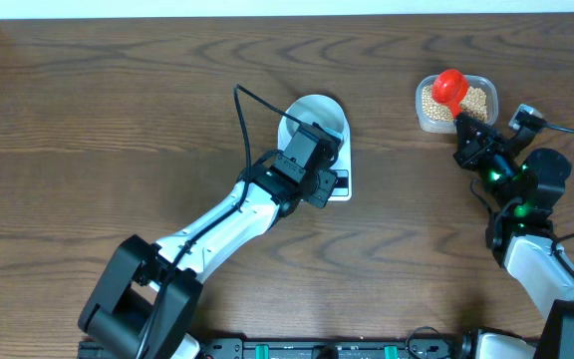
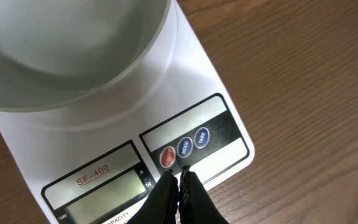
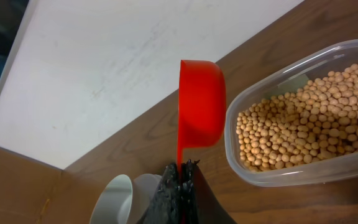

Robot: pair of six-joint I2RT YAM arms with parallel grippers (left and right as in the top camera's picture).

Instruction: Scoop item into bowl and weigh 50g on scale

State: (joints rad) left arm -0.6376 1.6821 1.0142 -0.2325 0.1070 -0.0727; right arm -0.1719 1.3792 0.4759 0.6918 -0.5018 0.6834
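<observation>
Contact looks close at the left end effector (image 2: 180,177). Its jaws are pressed together on nothing, and the joined tips hover at the lower edge of the red button (image 2: 167,157), leftmost of three on the scale (image 2: 185,81). Whether they touch it cannot be told. The display (image 2: 107,193) beside the buttons shows no digits I can read. The bowl (image 2: 73,43) sits on the scale's platform, beyond the buttons from the tips, and looks empty.

The right end effector (image 3: 180,171) is pinching the thin handle of a red scoop (image 3: 201,102). The handle runs straight out from the tips, so the scoop's long axis continues the line of the fingers. Its cup is held level above the clear tub (image 3: 303,177), and the beans (image 3: 309,124) lie heaped in the tub, to the cup's right in the wrist view. Whether the cup carries any beans cannot be told.

The right arm is the nearer one to the beans. The bowl lies well apart, to that arm's left across the bench (image 2: 303,74). I judge that filling turns on lowering the cup into the heap, then carrying it left to the bowl.
</observation>
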